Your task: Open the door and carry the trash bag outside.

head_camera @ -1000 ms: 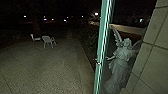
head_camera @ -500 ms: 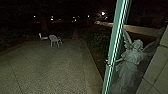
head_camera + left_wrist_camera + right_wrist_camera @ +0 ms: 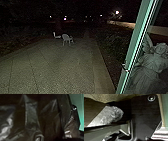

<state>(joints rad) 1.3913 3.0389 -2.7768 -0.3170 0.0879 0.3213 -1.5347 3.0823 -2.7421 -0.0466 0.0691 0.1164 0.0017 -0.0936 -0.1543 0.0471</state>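
Green door [image 3: 136,47] by a dark yard [image 3: 57,67]

The bag [image 3: 31,112] shows close in the left wrist view, dark and creased; crumpled, shiny plastic [image 3: 114,114] shows in the right. How wide either gripper stands, or what it holds, I cannot tell. A winged statue [image 3: 152,65] stands near the door, white chairs [image 3: 66,38] farther off on the paving.

High head view overlooks paving [image 3: 62,65], wrist views close in, the right sharing it.
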